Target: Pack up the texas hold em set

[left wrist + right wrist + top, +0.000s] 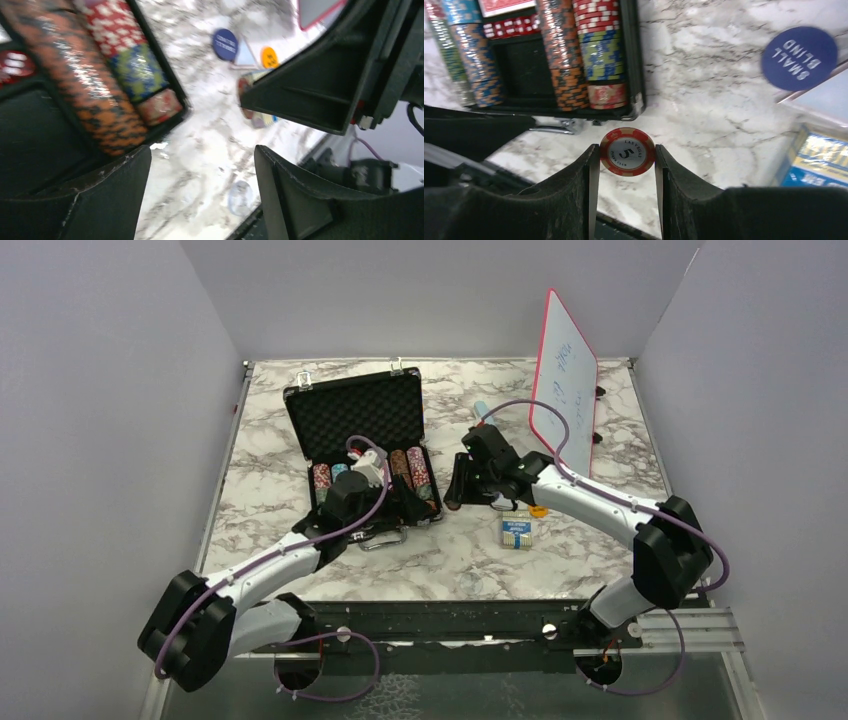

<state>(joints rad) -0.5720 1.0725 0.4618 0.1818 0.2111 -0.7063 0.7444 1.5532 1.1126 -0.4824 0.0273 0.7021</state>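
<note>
The black briefcase (355, 410) lies open at the back left, its foam lid upright. Rows of striped chips (412, 472) fill its tray; they also show in the right wrist view (564, 55) with red dice (511, 26). My right gripper (627, 156) is shut on a red "5" poker chip (627, 151), held by its rim above the table just off the case's front right corner (638, 102). In the top view it (455, 488) hangs right of the case. My left gripper (202, 172) is open and empty over the table by that same corner (412, 508).
A blue "small blind" button (799, 58), an orange button (539, 511) and a blue card deck (517, 531) lie on the marble right of the case. The red-framed whiteboard (565, 380) stands at the back right, a pale blue block (483, 410) beside it.
</note>
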